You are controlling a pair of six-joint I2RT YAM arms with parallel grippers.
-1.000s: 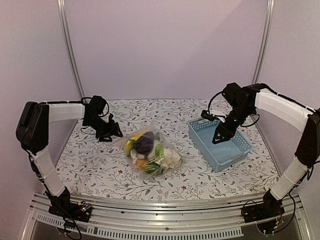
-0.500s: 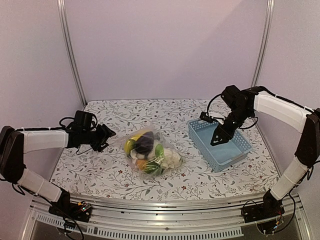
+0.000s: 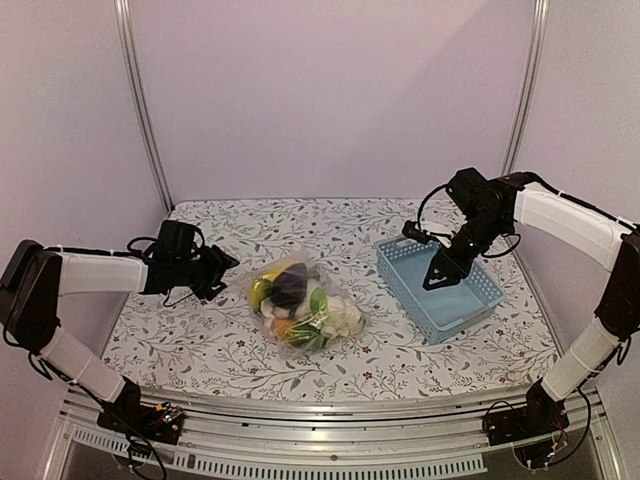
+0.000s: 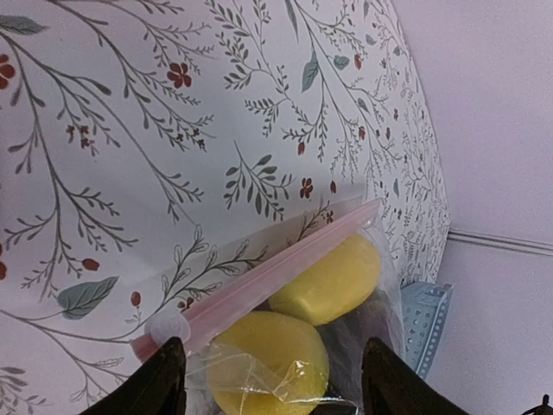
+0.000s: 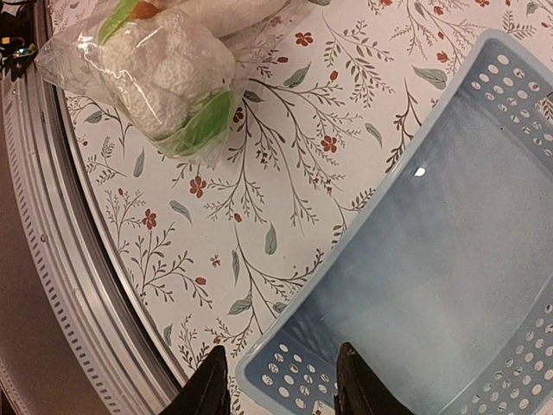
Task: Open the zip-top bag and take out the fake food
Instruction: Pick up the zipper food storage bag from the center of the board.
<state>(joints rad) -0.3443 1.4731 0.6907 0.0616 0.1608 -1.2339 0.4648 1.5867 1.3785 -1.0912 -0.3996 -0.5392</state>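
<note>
The zip-top bag (image 3: 302,306) lies mid-table, clear and crinkly, stuffed with fake food (image 3: 290,290): yellow, purple, white, green and orange pieces. My left gripper (image 3: 222,268) hovers just left of the bag, open. In the left wrist view its fingertips frame the bag's pink zip strip (image 4: 259,281), the white slider (image 4: 168,328) and two yellow pieces (image 4: 333,281); the left gripper (image 4: 272,380) touches nothing. My right gripper (image 3: 437,272) hangs open over the blue basket's near-left corner, holding nothing. The right wrist view shows the right gripper (image 5: 281,380) and the bag's cauliflower end (image 5: 164,78).
A light-blue slotted basket (image 3: 440,290) stands to the right of the bag; it appears in the right wrist view (image 5: 449,242) with nothing inside. A metal rail (image 5: 52,259) runs along the table's near edge. Walls close in behind and on both sides.
My left arm shifted a little and its gripper turned, staying just left of the bag. The right gripper stayed over the basket, barely shifting.
</note>
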